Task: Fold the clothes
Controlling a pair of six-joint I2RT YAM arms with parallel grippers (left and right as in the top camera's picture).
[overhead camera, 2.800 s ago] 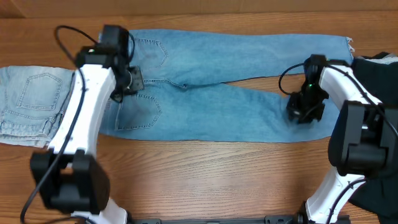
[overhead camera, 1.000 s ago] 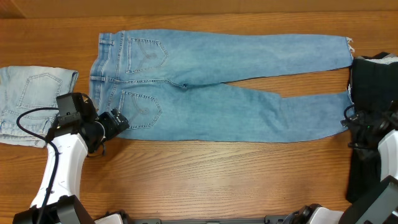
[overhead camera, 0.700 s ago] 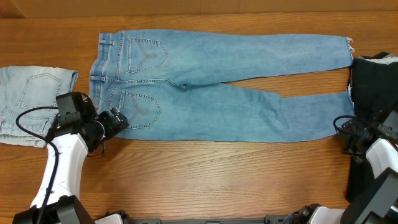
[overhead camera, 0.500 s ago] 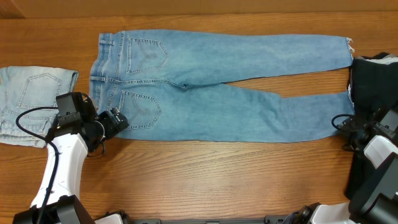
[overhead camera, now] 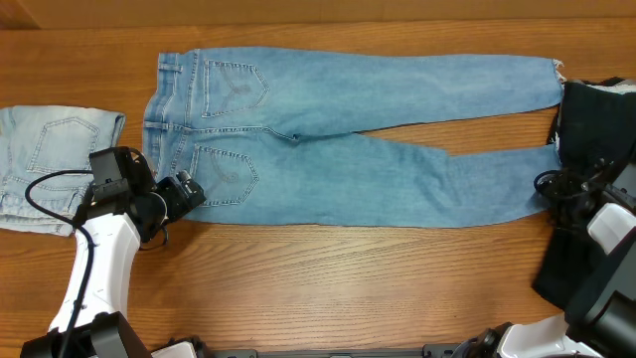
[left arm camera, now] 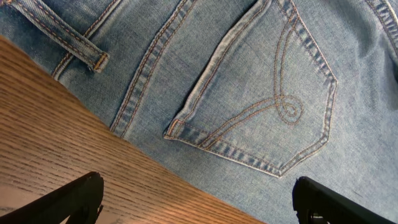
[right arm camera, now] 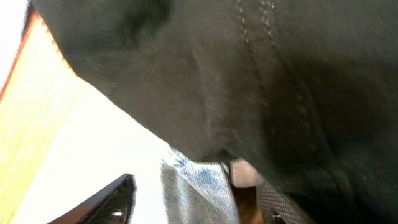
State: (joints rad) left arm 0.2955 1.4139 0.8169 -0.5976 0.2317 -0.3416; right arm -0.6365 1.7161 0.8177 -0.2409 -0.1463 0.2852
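Left gripper (overhead camera: 187,195) hovers at the waist's near corner, jaws spread wide, probably poised to pinch it. Right gripper (overhead camera: 553,191) sits by the near hem against a black garment (overhead camera: 596,129); its jaws are partly open, though I cannot tell whether they are moving. The jeans (overhead camera: 348,149) lie flat, pockets up, across the wooden table (overhead camera: 328,288), with paler jeans (overhead camera: 50,159) at the left.

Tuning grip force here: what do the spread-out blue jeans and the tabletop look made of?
The jeans look like denim, medium-blue with a faded wash; tan contrast stitching outlines the back pocket. The table looks like wood or wood-look laminate, smooth, with visible grain lines.
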